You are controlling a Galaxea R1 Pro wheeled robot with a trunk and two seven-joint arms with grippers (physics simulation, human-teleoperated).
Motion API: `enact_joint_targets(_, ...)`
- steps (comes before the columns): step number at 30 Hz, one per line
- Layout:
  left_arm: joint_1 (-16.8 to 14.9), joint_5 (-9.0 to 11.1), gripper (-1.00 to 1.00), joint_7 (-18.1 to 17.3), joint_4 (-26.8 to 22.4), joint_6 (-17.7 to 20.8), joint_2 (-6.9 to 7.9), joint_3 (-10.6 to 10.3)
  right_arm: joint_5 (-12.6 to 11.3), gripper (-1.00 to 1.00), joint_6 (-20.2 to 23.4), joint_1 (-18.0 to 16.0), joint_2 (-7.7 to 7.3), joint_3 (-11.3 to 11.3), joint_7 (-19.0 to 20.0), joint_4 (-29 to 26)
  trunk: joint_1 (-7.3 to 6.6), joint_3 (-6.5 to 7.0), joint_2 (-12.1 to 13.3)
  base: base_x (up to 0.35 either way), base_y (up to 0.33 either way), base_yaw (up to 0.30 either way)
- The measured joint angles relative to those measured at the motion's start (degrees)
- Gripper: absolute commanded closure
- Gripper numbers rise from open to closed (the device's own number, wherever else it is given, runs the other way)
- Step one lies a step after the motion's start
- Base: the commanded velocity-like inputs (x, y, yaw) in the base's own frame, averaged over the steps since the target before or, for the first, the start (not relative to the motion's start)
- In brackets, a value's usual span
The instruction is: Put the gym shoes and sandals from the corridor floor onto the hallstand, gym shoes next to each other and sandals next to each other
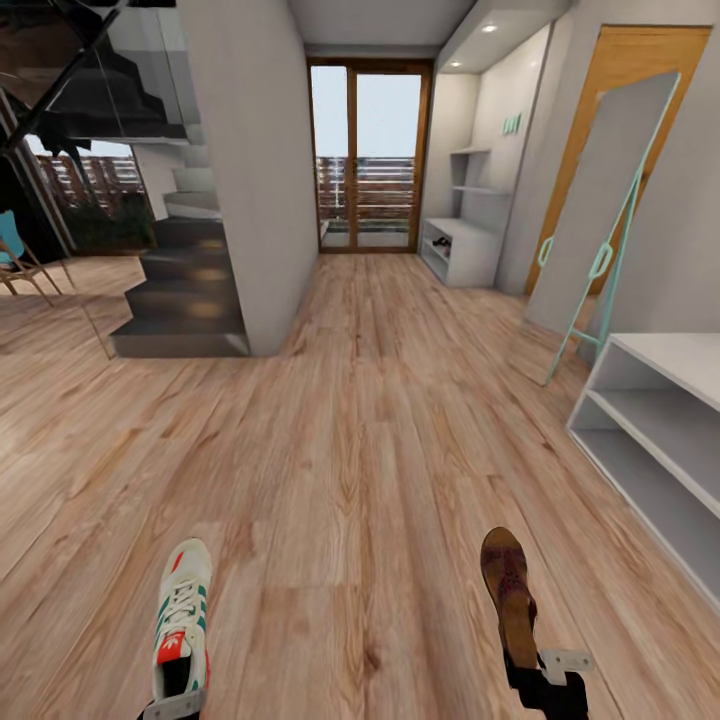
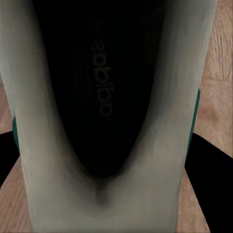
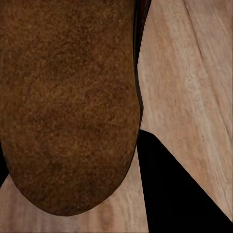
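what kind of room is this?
Most likely a home entrance corridor, rendered in simulation: light brown wood-plank floor, low white shoe rack with open shelves by the right wall, glazed wooden-framed door at the far end, dark staircase on the left.

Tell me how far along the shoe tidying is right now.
Nothing shows on the near hallstand yet; its visible shelves look bare. In hand: the left claw holds one gym shoe by its heel and the right claw holds one sandal. Left: shelve both, then fetch the other gym shoe and sandal and pair them up.
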Motion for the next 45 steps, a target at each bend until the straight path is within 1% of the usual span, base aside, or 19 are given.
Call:
enact_joint_targets(8, 0.0, 0.03, 1.0, 0.0, 0.0, 0.0, 0.0, 0.0, 0.0, 1.0, 0.0, 0.0, 0.0, 0.0, 0.0, 0.0, 0.0, -0.24, 0.0, 0.339, 0.0, 0.0)
enact_joint_targets(45, 0.02, -0.03, 1.0, 0.0, 0.0, 0.0, 0.0, 0.01, 0.0, 1.0, 0.0, -0.03, 0.0, 0.0, 0.0, 0.01, 0.0, -0.26, 0.0, 0.339, 0.0, 0.0)
